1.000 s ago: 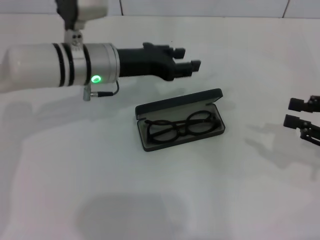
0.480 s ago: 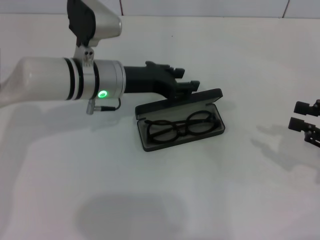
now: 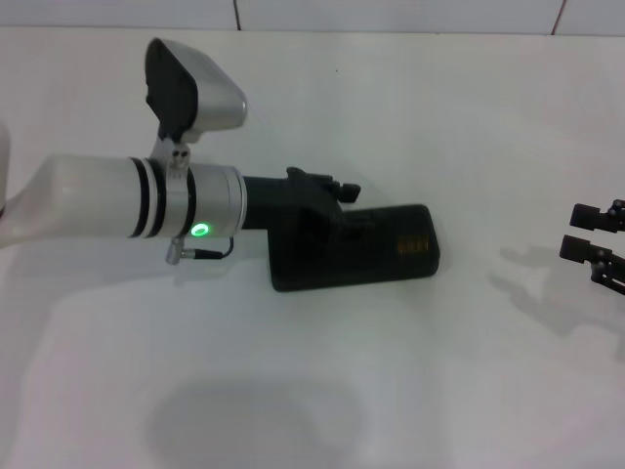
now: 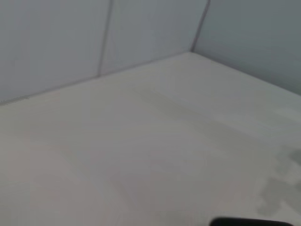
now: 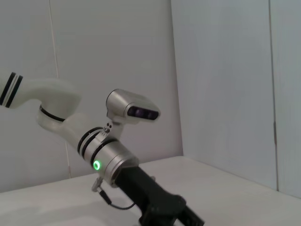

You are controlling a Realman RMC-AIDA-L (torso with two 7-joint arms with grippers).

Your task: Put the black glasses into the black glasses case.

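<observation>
The black glasses case (image 3: 400, 252) lies closed on the white table near the middle of the head view, with small orange lettering (image 3: 416, 244) on its lid. The black glasses are hidden; none of them shows outside the case. My left gripper (image 3: 337, 210) lies on the lid's left part, reaching in from the left. It also shows in the right wrist view (image 5: 167, 211). My right gripper (image 3: 584, 233) is open and empty at the table's right edge, well away from the case.
The white table (image 3: 322, 391) runs back to a tiled wall (image 3: 391, 12). The left arm's white forearm (image 3: 107, 200) with a green light (image 3: 200, 231) spans the left side. A thin black sliver (image 4: 249, 221) shows at the edge of the left wrist view.
The case lid was open with the glasses showing inside; it is now shut. My left gripper came down from behind the lid onto it. The right gripper barely moved.
</observation>
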